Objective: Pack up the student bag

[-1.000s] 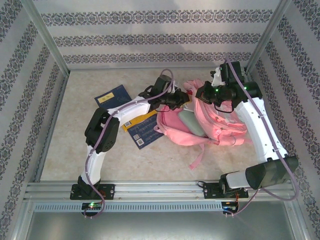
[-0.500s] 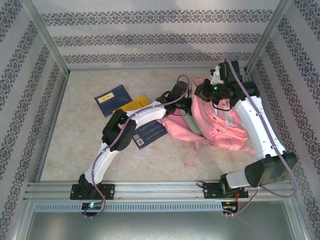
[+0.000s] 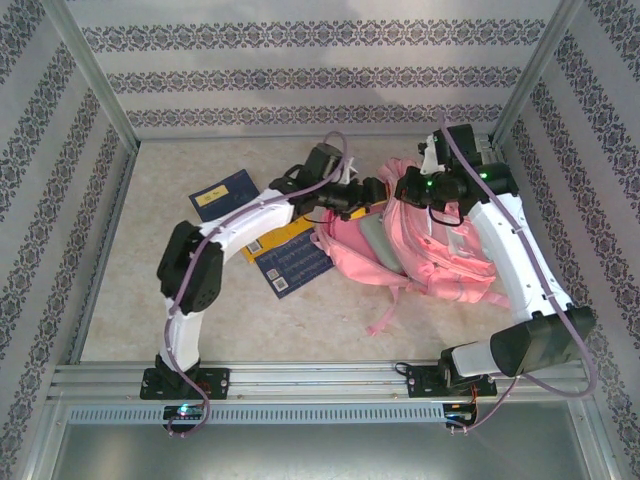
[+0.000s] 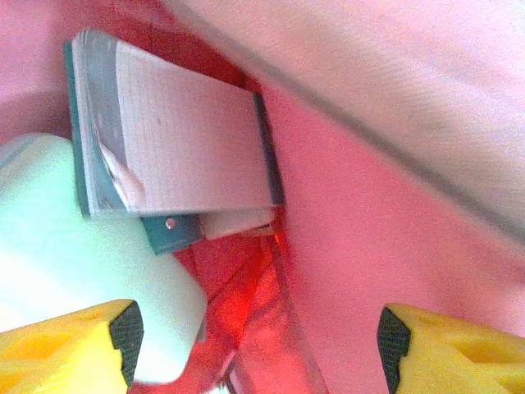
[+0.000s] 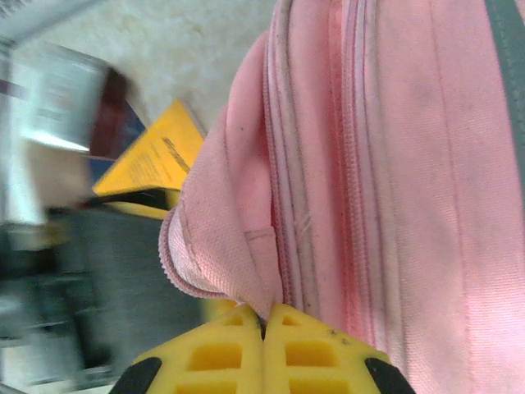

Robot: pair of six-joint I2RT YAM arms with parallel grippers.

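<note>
The student bag [image 3: 450, 260] lies on the table [image 3: 150, 290] to the right of centre, flopped on its side with its mouth turned toward the left arm and a pink strap trailing toward the near edge. Looking into the opening, several things sit inside, among them one lined notebook [image 4: 180, 139] with a teal cover, and one pale mint case [image 4: 57, 238] lying just beside it, partly covered by the notebook's lower corner. The inner lining glows red around them.

The left fingers [image 4: 74, 341] are spread wide at the bag's mouth with nothing between them, one tip close over the mint case. The right fingers [image 5: 221, 357] are pressed together, pinching a fold of the bag's pink rim near the zip and holding it up.

On the table to the left of the bag lie three books: one blue book [image 3: 222, 193] farthest back, one yellow book [image 3: 280, 232] partly under the left arm, and one dark blue book [image 3: 293, 262] touching the bag's edge.
</note>
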